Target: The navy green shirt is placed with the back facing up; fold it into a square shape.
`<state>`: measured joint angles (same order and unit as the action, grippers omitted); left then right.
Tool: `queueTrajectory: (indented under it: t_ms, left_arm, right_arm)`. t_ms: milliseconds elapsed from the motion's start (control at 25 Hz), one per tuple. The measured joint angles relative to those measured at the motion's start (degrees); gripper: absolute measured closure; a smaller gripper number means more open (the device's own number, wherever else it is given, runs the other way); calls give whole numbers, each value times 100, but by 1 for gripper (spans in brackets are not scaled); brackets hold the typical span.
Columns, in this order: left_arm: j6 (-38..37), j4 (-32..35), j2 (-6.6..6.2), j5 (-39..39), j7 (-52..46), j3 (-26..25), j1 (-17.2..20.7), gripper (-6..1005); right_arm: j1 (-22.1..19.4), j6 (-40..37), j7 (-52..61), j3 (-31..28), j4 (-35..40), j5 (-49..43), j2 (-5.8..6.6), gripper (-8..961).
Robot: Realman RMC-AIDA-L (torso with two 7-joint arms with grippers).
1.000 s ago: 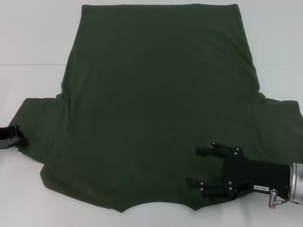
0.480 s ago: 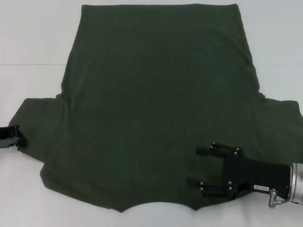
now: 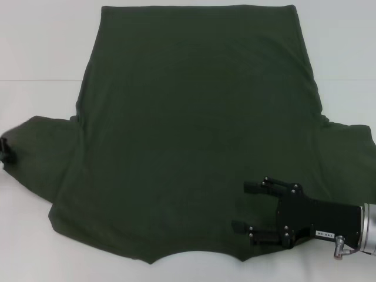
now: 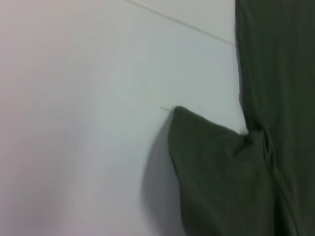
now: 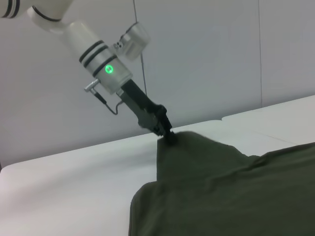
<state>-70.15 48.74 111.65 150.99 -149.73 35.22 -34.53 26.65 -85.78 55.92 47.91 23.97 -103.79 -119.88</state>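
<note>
One shirt [image 3: 194, 129] lies spread flat on the white table [image 3: 35, 47], collar edge nearest the robot, both sleeves out to the sides. Two grippers are in view. The left gripper [image 3: 7, 150] sits at the tip of the left sleeve, and in the right wrist view its fingers [image 5: 167, 133] appear pressed together on the sleeve's edge, lifting it slightly into a peak. The right gripper [image 3: 247, 207] hovers over the shirt near the collar, its two fingers spread apart, holding nothing.
</note>
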Motion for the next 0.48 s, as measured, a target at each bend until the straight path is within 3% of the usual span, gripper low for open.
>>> queueTrajectory:
  t_ms: [320, 480]
  left_arm:
    - [-266, 574, -18, -6, -15, -122, -99, 987]
    - [-443, 788, 62, -24, -19, -124, -200, 986]
  right_arm:
    - [-10, 0, -11, 7, -17, 9, -2, 41]
    - [-10, 0, -11, 15, -25, 9, -9, 40]
